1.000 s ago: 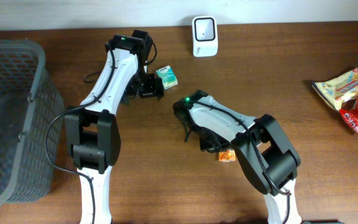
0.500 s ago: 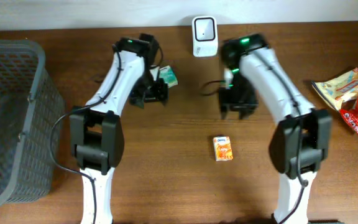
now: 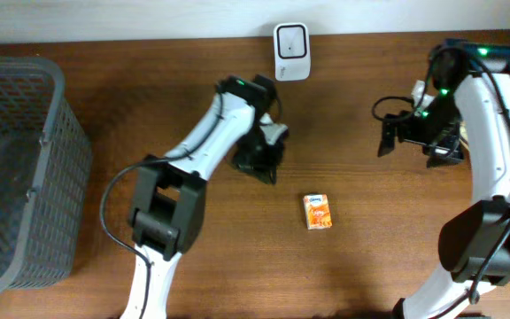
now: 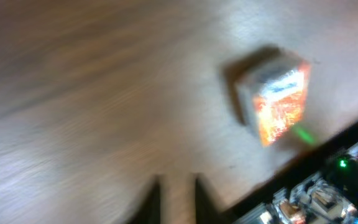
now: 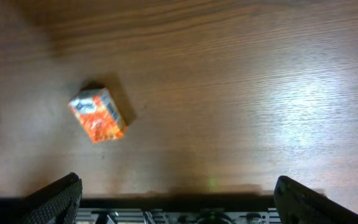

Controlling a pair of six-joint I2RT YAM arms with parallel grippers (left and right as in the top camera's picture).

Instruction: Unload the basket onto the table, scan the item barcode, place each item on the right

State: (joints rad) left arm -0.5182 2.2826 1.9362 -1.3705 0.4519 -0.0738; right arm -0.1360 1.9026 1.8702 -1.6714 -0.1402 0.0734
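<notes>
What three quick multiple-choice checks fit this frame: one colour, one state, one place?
1. Colour of the scanner? A black. B white. C red.
2. The right gripper is: A shut on nothing. B open and empty. C shut on the scanner.
3. Where is the orange box? A on the scanner. B in the right gripper. C flat on the table.
Answers: 1 B: its shell shows white. 2 B: jaws wide apart, only table between. 3 C: it lies alone on bare table.
</notes>
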